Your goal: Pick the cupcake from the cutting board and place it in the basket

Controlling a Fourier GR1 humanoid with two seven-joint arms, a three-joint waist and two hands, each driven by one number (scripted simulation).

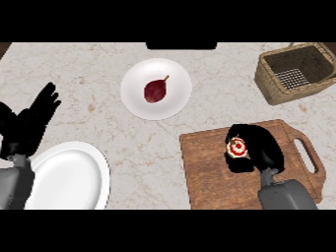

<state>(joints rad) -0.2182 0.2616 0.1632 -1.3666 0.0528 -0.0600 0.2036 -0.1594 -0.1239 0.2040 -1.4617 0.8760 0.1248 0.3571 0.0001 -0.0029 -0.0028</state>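
The right hand (pixel 256 147) curls over the cupcake (pixel 237 146) on the cutting board (pixel 207 172), so only a red-and-white patch of it shows between the fingers and its shape cannot be told. At 5 o'clock the board's near edge is cut off, as is the empty plate (pixel 72 177) at 8 o'clock. A dark shape (pixel 181 46) at 12 o'clock is cut off too.

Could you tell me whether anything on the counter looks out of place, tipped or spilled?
Nothing is spilled or damaged. The one oddity: the basket sits askew at the counter's far right corner, close to its edge. The cupcake is over the cutting board, with the right hand curled round it.
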